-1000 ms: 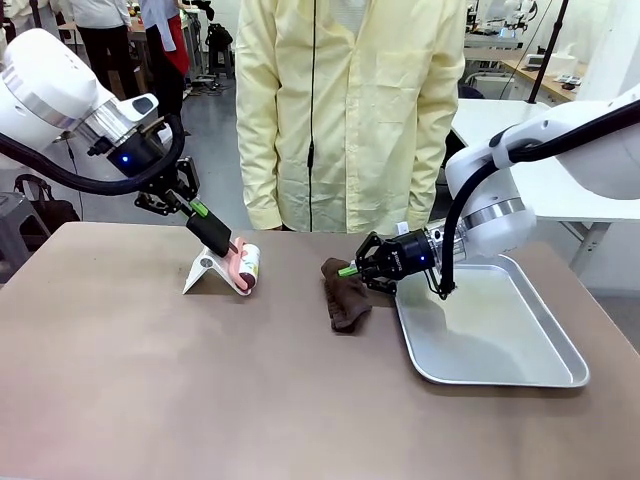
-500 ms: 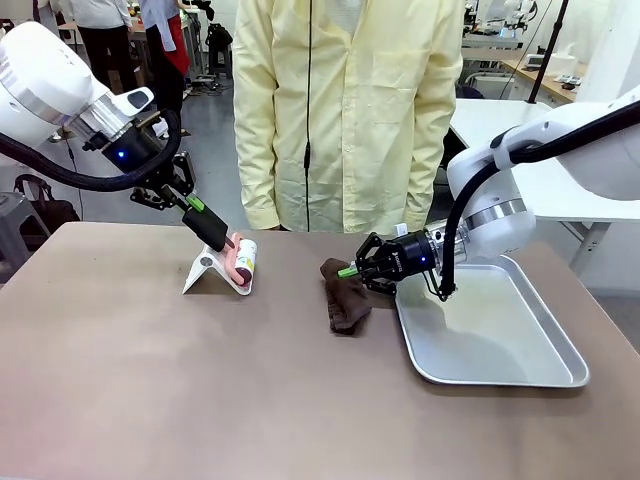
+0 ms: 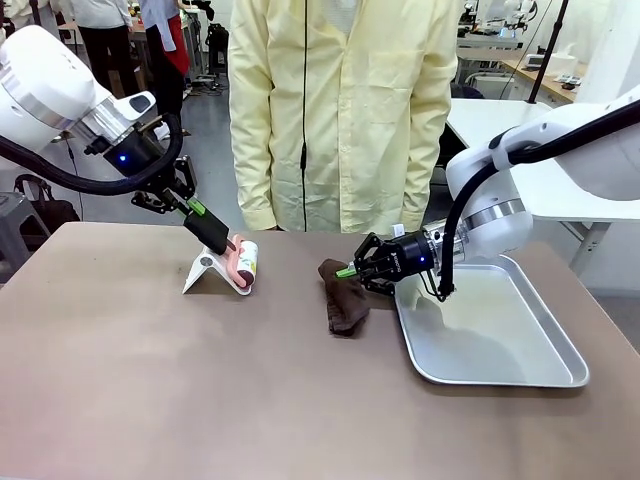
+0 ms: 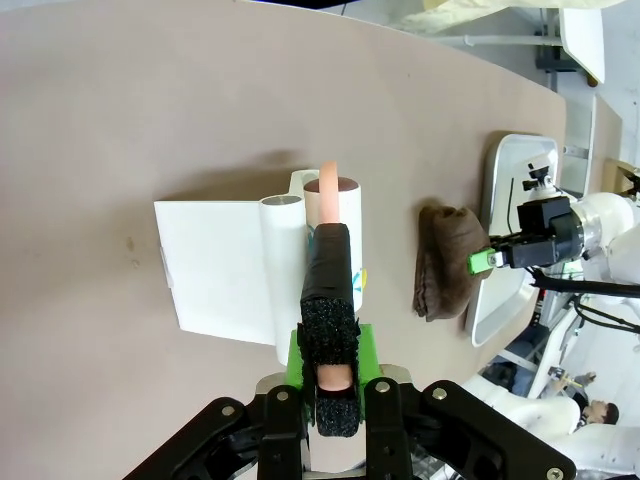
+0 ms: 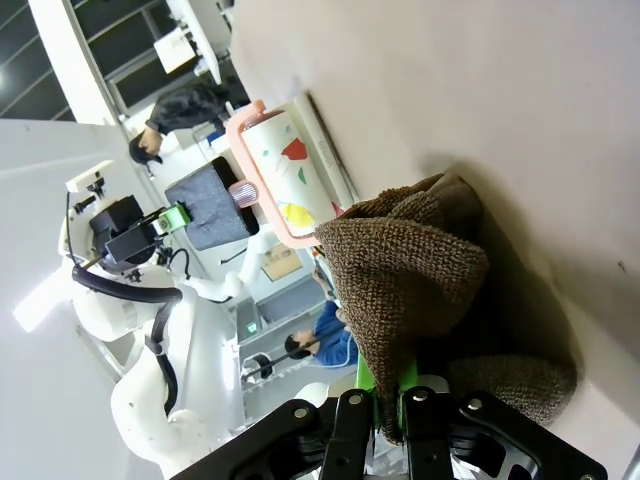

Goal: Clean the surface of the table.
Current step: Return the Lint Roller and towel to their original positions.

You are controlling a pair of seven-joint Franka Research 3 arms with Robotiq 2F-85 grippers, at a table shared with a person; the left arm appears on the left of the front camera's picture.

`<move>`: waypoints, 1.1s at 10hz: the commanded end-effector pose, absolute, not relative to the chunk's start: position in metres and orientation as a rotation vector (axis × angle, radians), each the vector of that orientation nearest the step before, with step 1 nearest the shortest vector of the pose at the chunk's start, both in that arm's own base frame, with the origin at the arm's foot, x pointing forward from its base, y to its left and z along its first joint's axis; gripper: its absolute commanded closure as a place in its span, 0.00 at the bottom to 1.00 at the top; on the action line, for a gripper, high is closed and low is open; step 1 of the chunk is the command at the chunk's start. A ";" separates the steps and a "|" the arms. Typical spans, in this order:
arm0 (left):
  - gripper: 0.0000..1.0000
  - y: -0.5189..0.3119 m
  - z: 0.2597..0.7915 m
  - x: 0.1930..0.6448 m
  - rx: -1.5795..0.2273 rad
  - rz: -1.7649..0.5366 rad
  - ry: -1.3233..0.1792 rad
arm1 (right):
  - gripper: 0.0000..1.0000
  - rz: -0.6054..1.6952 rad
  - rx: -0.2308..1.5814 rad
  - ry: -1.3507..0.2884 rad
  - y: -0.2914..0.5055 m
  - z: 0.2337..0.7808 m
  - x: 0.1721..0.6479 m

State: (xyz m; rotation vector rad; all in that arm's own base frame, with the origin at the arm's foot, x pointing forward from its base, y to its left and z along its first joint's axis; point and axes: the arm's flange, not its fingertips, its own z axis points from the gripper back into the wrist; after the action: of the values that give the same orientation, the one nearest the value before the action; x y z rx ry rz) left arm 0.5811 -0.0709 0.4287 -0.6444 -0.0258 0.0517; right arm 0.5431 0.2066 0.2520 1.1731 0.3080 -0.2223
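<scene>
On the brown table (image 3: 200,380), my left gripper (image 3: 203,220) is shut on the black foam handle (image 4: 328,290) of a lint roller (image 3: 244,264). The roller's pink-framed, patterned roll lies against a white stand (image 3: 203,272). My right gripper (image 3: 350,270) is shut on the edge of a dark brown cloth (image 3: 343,300), which lies crumpled on the table just left of the silver tray (image 3: 500,360). In the right wrist view the cloth (image 5: 420,290) rises from between the fingers of the right gripper (image 5: 392,400), with the roller (image 5: 285,175) beyond it.
A person in a pale yellow coat (image 3: 340,110) stands at the far edge, between the two arms. The silver tray holds nothing. A white-topped table (image 3: 530,170) stands behind the right arm. The near half of the brown top is bare.
My left gripper and the roller have barely moved. The right gripper has edged the cloth a little to the left.
</scene>
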 end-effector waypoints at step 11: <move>0.00 -0.069 0.428 0.578 -0.593 0.074 -0.036 | 0.00 -0.206 1.172 0.332 0.201 0.255 0.548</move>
State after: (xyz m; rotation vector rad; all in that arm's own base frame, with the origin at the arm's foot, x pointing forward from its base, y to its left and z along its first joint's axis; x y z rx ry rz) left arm 0.5810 -0.0678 0.4252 -0.6071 -0.0319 0.0486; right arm 0.5449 0.2047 0.2556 1.1749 0.3301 -0.2038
